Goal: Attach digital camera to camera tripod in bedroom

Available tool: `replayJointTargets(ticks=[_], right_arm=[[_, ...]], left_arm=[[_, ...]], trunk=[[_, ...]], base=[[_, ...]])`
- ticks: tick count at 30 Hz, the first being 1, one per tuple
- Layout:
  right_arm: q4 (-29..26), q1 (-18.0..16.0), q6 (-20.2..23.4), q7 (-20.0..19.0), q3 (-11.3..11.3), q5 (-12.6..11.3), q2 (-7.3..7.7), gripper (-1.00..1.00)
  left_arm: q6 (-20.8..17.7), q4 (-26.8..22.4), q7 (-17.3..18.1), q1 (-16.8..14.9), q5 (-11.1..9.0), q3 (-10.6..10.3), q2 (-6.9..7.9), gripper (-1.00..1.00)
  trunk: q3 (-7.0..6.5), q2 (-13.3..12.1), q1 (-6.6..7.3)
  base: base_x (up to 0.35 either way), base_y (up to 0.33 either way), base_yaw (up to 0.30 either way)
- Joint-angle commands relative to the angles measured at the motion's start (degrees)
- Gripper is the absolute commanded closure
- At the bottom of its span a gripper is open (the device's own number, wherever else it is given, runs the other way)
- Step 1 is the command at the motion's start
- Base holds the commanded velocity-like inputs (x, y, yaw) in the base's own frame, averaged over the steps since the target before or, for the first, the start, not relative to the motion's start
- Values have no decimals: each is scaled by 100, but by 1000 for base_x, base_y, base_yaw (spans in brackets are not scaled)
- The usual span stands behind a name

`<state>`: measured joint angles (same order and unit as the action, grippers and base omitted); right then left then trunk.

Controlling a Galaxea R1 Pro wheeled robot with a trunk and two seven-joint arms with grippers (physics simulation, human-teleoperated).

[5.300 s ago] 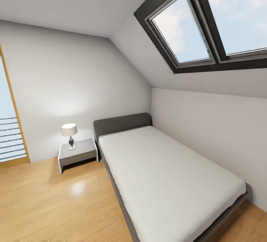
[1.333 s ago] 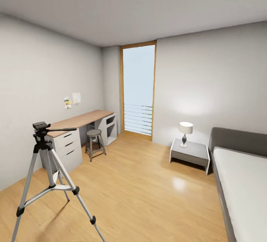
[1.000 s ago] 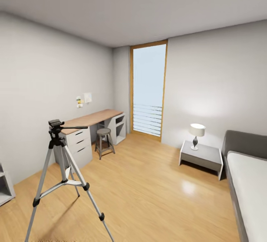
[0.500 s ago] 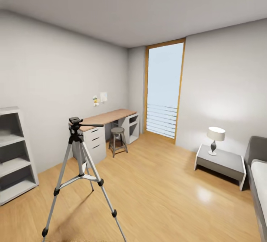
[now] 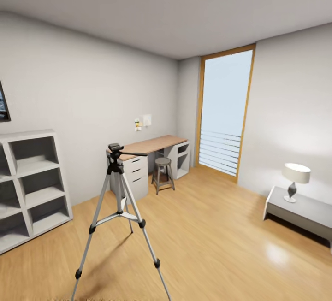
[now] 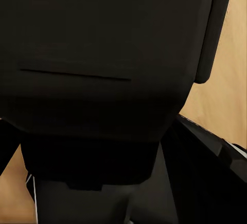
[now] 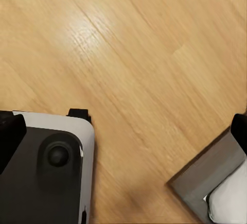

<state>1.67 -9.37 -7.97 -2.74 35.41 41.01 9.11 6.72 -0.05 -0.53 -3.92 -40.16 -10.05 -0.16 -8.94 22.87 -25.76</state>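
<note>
White walls and a light plank floor (image 5: 207,236) fill my head view of the bedroom, and I take the camera tripod (image 5: 118,213) as my landmark. It stands upright on three spread silver legs, long axis vertical, its thin pan handle (image 5: 132,153) pointing right, toward the wood-topped counter (image 5: 154,144).

Left of the tripod is white cube shelving (image 5: 30,185), cut off by the frame edge; above it a dark picture edge (image 5: 3,105) barely shows. Behind and right of the tripod is the counter with its drawers, a round stool (image 5: 163,174) just in front. Further right a tall window (image 5: 225,114), then a nightstand (image 5: 299,209) with a lamp (image 5: 294,176), partly cut off.

Against half a second ago my camera has swung left: the tripod sits further right in the frame, more shelving shows, the bed has gone from view.

My left wrist view is mostly a dark, close body I cannot make out, with slivers of floor. My right wrist view shows floor, a grey-and-white robot part (image 7: 43,170), and a grey bed corner (image 7: 216,183). I cannot tell the right claw's state. I cannot tell my left claw's state, or whether it holds the digital camera.
</note>
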Motion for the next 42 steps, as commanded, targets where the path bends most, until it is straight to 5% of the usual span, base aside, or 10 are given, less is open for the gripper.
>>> replayJointTargets(ticks=[1,26,42], right_arm=[[18,-3,-30,-9,45,21,5,-100],[18,-3,-30,-10,45,14,4,-100],[1,-3,-24,-7,46,11,3,-100]], left_arm=[[14,5,0,-3,-35,-49,-2,100],[14,5,0,-3,-34,-51,-1,100],[0,5,8,-3,-27,-58,-3,100]], trunk=[[3,4,-2],[3,4,-2],[3,4,-2]], base=[[0,0,269],[0,0,263],[22,0,21]])
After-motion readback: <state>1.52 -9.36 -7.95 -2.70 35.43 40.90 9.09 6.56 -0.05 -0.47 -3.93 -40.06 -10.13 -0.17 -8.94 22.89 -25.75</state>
